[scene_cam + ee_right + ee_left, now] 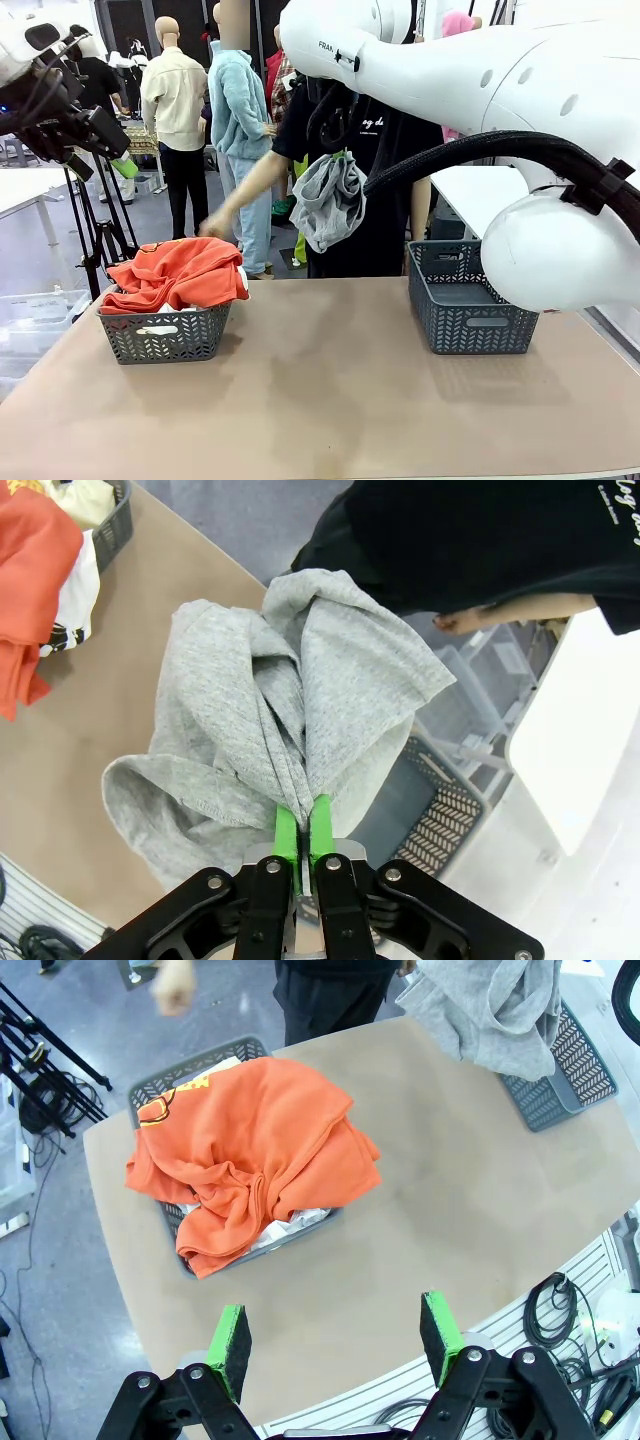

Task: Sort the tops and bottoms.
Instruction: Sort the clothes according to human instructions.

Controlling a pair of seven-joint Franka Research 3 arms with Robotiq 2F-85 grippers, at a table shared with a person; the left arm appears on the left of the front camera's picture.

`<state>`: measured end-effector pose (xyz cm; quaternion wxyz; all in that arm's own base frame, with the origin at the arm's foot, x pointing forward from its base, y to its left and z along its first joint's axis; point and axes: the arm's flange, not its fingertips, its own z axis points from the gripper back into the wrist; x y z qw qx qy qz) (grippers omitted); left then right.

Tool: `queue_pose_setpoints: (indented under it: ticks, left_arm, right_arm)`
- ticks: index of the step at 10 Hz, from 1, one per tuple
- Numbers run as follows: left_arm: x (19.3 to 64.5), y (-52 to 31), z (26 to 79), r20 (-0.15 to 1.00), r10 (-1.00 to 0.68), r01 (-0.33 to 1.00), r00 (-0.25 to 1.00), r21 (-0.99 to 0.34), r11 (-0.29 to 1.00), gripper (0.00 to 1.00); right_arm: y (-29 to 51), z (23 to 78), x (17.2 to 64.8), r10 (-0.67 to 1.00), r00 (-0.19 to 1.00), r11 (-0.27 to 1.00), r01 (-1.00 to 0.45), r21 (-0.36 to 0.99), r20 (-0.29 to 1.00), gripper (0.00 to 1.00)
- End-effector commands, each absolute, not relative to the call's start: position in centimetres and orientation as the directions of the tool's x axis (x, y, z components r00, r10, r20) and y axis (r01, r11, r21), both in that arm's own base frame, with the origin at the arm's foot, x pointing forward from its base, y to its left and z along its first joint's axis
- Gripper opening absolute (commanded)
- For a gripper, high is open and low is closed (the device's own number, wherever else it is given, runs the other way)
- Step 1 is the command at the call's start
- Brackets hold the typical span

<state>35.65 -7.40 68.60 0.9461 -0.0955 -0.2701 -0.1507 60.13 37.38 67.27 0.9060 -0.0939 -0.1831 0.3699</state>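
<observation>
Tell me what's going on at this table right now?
The right gripper is shut on the light grey garment, which hangs bunched in the air above the table, between the two baskets. The left basket is heaped with the orange-red garment, with white cloth showing under it. The right basket looks empty. The left gripper is open, high above the table. A person's hand reaches toward the left basket.

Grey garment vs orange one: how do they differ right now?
The grey garment hangs in the air, pinched in the right pincer; the orange garment lies heaped on the left basket, with nothing gripping it. The grey one droops in long vertical folds; the orange one spreads wide, spilling over the basket's rim. Both are soft, crumpled cloth.
</observation>
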Motion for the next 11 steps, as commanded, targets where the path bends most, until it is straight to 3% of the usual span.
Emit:
queue_pose_setpoints:
  ticks: [1,11]
  left_arm:
    - [35.44,-7.27,68.61,0.535,-0.228,0.333,0.813,-0.107,0.937,0.88]
    - [35.44,-7.27,68.61,0.535,-0.228,0.333,0.813,-0.107,0.937,0.88]
  right_arm:
    - [37.4,67.39,59.98,0.704,0.66,0.71,-0.639,-0.297,0.263,0.0]
    - [37.4,67.39,59.98,0.704,0.66,0.71,-0.639,-0.297,0.263,0.0]
